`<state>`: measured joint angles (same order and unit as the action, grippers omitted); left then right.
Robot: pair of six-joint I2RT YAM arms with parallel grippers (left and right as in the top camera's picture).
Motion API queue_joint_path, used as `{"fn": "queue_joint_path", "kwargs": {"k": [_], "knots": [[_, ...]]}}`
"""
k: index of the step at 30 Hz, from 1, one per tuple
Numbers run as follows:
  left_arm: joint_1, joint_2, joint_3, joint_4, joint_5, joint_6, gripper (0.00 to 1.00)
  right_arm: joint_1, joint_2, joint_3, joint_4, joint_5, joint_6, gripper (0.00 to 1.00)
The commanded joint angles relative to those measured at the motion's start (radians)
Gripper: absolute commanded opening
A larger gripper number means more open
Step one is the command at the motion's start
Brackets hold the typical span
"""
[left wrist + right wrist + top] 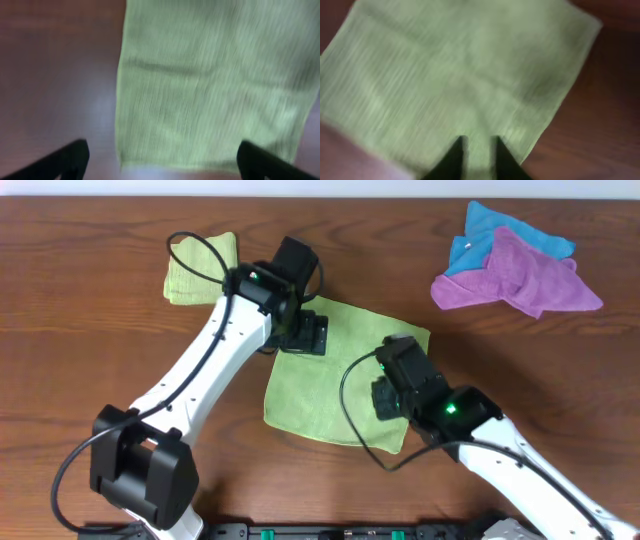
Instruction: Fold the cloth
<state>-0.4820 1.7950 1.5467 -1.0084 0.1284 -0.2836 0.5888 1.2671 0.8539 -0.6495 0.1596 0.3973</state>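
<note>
The cloth [330,395] is soft, matt microfibre with a fine ribbed weave, lightly creased. The counter [100,330] is dark wood grain, smooth with a faint sheen. The folded green cloth [195,275], purple cloth [520,285] and blue cloth [500,225] look equally fuzzy and matt. The arm shells [215,360] are smooth white plastic.

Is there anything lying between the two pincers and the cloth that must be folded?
Nothing visible. The left pincer and right pincer both hang directly over the cloth, whose visible surface is bare. The small green cloth, purple cloth and blue cloth lie apart from it.
</note>
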Motion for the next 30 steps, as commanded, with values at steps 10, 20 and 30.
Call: {"fn": "queue_joint_path", "kwargs": {"k": [10,20,30], "knots": [[-0.004,0.224,-0.040,0.309,0.139,0.056,0.99,-0.414,0.249,-0.019,0.204,-0.256,0.100,0.02],[-0.005,0.311,0.001,0.341,0.097,0.026,0.27,-0.413,0.425,0.031,0.355,-0.414,0.201,0.01],[-0.005,0.311,0.001,0.373,0.018,0.015,0.06,-0.398,0.562,0.031,0.434,-0.339,0.173,0.01]]}}
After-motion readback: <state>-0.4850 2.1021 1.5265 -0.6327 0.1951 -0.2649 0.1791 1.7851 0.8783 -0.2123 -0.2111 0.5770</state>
